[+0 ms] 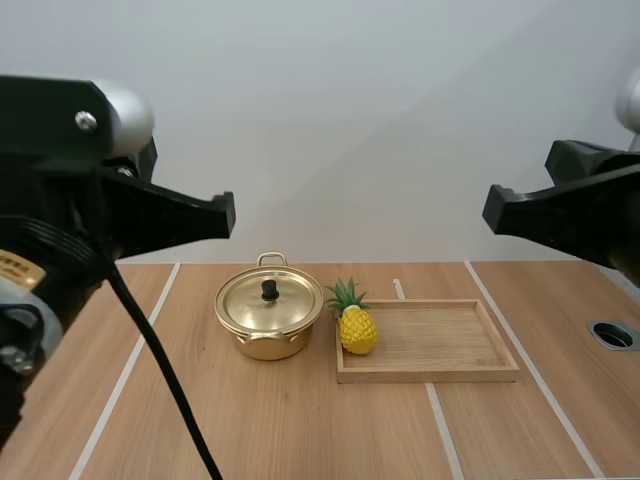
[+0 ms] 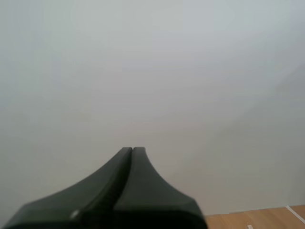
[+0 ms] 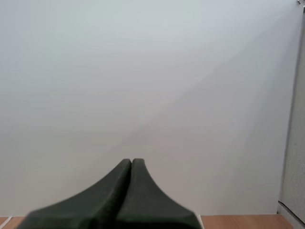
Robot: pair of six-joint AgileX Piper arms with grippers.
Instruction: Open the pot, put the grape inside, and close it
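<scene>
A gold pot (image 1: 268, 318) with its lid (image 1: 269, 300) on, black knob on top, stands at the middle of the wooden table. Just to its right a yellow toy pineapple (image 1: 357, 327) with green leaves stands in the left end of a shallow wooden tray (image 1: 460, 372); I see no grapes. My left gripper (image 1: 226, 213) hangs high above the table, up and left of the pot. My right gripper (image 1: 490, 208) hangs high over the tray's right side. In each wrist view the fingers (image 2: 132, 153) (image 3: 131, 164) lie together as one dark wedge, pointing at the pale wall.
White lines run along the table top (image 1: 300, 430). A round metal-rimmed hole (image 1: 613, 334) sits in the table near the right edge.
</scene>
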